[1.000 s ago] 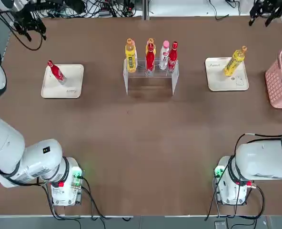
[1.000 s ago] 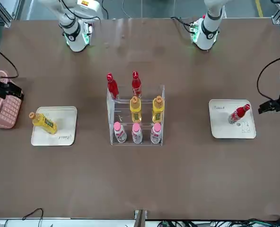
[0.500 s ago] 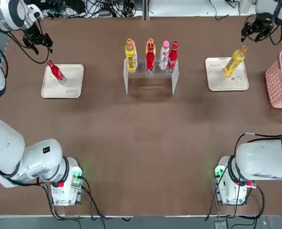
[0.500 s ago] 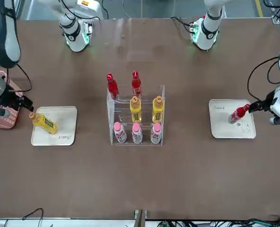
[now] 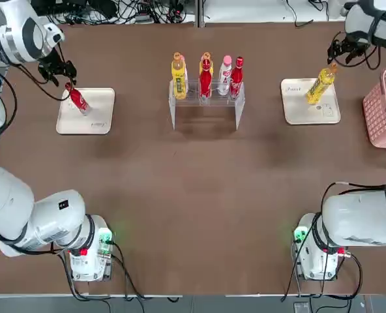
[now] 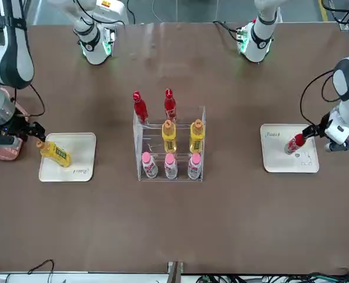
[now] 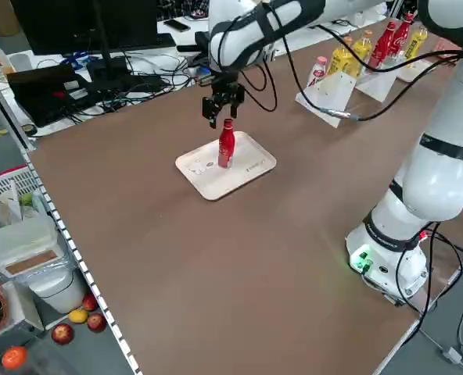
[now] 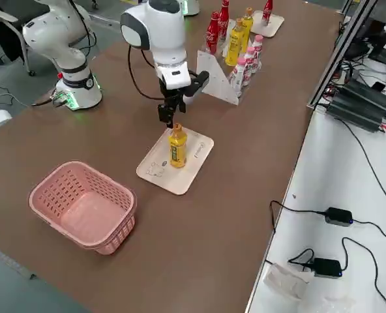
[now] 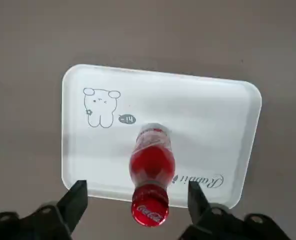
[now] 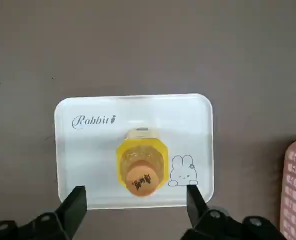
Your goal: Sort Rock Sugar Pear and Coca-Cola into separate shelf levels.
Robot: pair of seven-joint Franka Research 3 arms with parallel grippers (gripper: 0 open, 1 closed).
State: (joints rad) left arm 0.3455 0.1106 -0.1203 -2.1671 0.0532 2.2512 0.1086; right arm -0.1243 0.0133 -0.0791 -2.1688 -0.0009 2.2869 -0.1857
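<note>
Both arms are out over the far corners of the table. The left gripper (image 9: 135, 200) hangs right above the red cola bottle (image 5: 77, 98), fingers spread wide on either side of its cap and not touching it; that bottle stands upright on the beige tray (image 5: 95, 120) at the left side of the table. Over on the other side, the right gripper (image 10: 135, 202) hovers just above the yellow pear-drink bottle (image 5: 321, 83), jaws also wide apart, nothing in them, with the orange cap sitting between the fingertips from the wrist camera's angle. That yellow bottle stands upright on its own beige tray (image 5: 326, 114), and a pink basket (image 5: 383, 107) sits just beyond it at the table's right edge. In the middle of the table stands the clear three-tier stand (image 6: 140, 147): seen from the front, three pink-capped bottles (image 6: 170, 166) line the front, two yellow bottles (image 6: 169, 136) sit behind them, and two red bottles (image 6: 141, 108) stand at the back.
</note>
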